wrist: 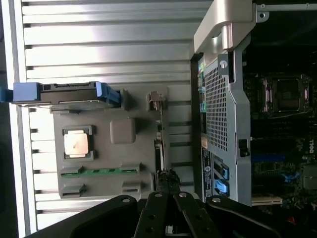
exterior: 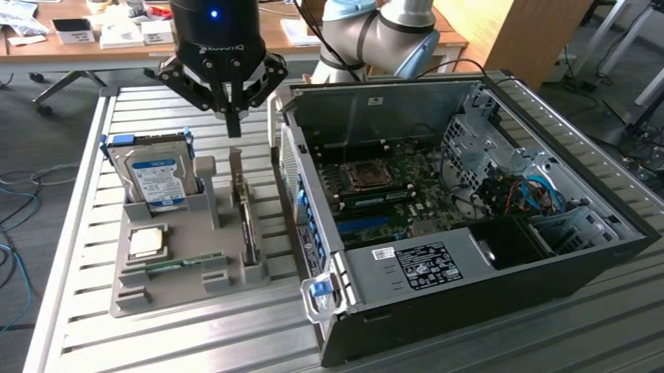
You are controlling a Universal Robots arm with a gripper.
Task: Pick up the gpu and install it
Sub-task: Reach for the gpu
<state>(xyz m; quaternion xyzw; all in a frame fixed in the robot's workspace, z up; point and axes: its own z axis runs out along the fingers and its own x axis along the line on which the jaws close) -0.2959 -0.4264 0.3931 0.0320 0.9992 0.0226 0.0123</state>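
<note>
Gpu (exterior: 246, 221) stands on edge in a slot of the grey holder (exterior: 166, 291), straight below the gripper (exterior: 232, 126), whose two fingers are pressed together and hold nothing; in the exterior view their tips hang just above the card's silver bracket end, apart from it. Coming down like this, the joined fingers would likely strike the card's top edge or the bracket instead of straddling it, and could tip the thin board or jam it in its slot. The case (exterior: 374, 105) wall is just beside the fingers on the exterior view's right, so a sideways drift could hit it. A drive (exterior: 158, 177) stands near on the other side, and a cpu (exterior: 145, 242) and a memory stick (exterior: 179, 264) lie further off. In the wrist view the gpu (wrist: 159, 148) shows as a thin edge running away from the closed fingers of the gripper (wrist: 168, 186), with the case (wrist: 225, 99) close along one side; a skewed grip here would likely carry the card crooked towards the board. Counted: one gpu, one drive (wrist: 64, 94), one cpu (wrist: 77, 144), one memory stick (wrist: 99, 172), one holder (wrist: 143, 163), one case, one gripper.
</note>
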